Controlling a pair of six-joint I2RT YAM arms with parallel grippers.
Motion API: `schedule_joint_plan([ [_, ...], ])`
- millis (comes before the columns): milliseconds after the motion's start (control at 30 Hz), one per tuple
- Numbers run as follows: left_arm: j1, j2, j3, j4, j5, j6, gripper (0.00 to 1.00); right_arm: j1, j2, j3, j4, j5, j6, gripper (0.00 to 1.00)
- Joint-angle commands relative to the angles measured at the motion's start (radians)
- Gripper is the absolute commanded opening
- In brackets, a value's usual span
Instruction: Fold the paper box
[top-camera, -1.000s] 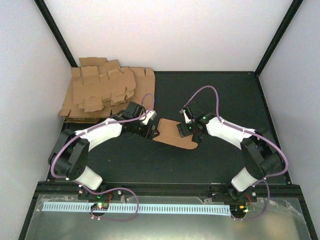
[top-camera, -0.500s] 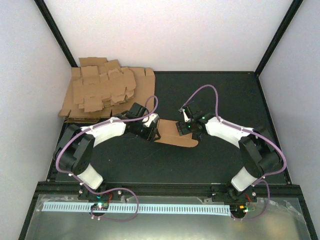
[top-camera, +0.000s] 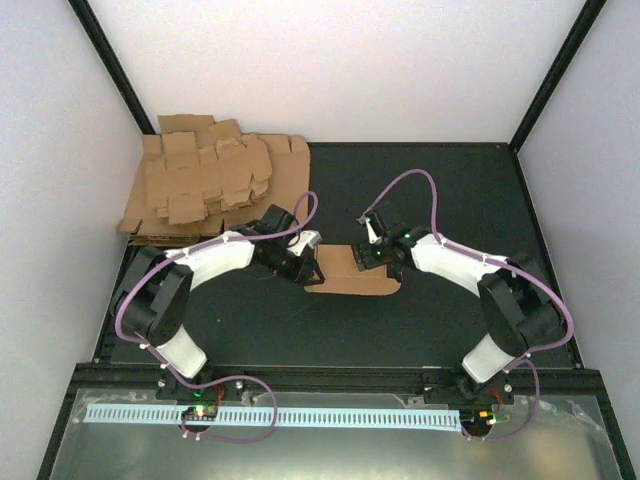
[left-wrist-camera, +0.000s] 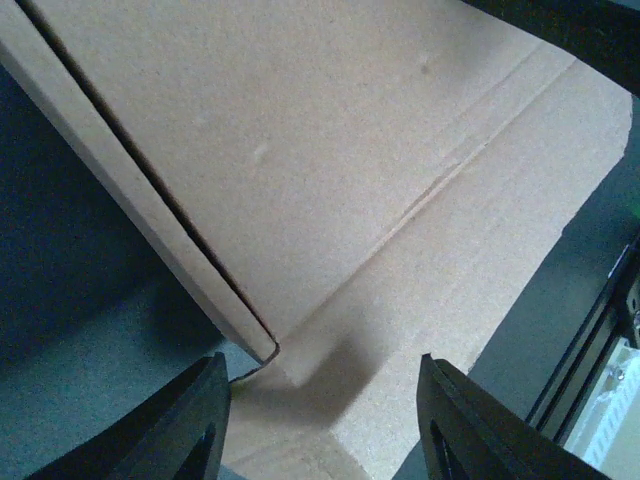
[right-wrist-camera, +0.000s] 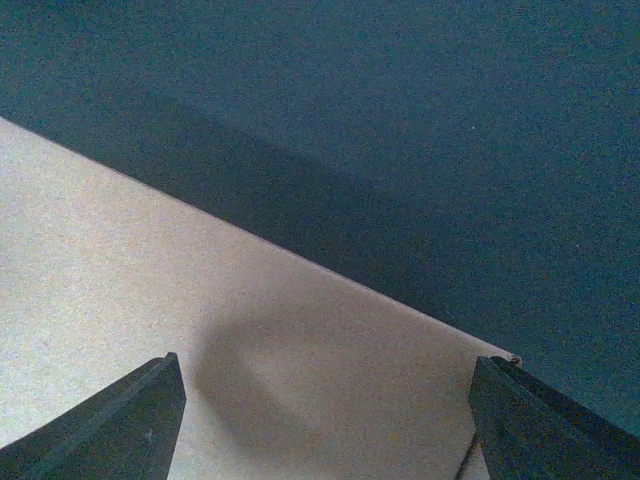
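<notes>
The paper box (top-camera: 350, 281) is a flat brown cardboard piece on the black mat, between my two grippers. My left gripper (top-camera: 309, 263) is at its left end. In the left wrist view its jaws stand apart over a creased flap of the box (left-wrist-camera: 400, 170), with a folded edge (left-wrist-camera: 150, 200) just ahead of the left finger (left-wrist-camera: 190, 425). My right gripper (top-camera: 366, 257) is over the box's upper right part. In the right wrist view its wide-apart jaws (right-wrist-camera: 325, 360) straddle plain cardboard (right-wrist-camera: 200, 320) near its far edge.
A thick pile of brown cardboard sheets (top-camera: 205, 185) lies at the back left of the mat (top-camera: 450, 190), partly off it. White walls and black frame posts enclose the cell. A metal tray with a white strip (top-camera: 300, 416) runs along the front, behind the arm bases.
My left gripper has moved right against the box and its jaws have narrowed. The box has turned from slanted to nearly level with the table's front edge. My right gripper has barely moved.
</notes>
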Motion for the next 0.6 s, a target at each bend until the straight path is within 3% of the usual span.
schedule_joint_plan([
  [0,-0.004,-0.053,0.017,-0.003,-0.023,0.003,0.57,-0.002,-0.059,-0.021,-0.039,-0.013,0.005,0.82],
  [267,0.004,-0.152,-0.047,0.085,-0.109,-0.046,0.62,-0.069,-0.204,-0.052,-0.04,-0.069,0.013,0.82],
  [567,-0.011,-0.348,-0.232,0.223,-0.078,-0.17,0.62,-0.091,-0.056,0.114,-0.009,-0.332,-0.206,0.77],
])
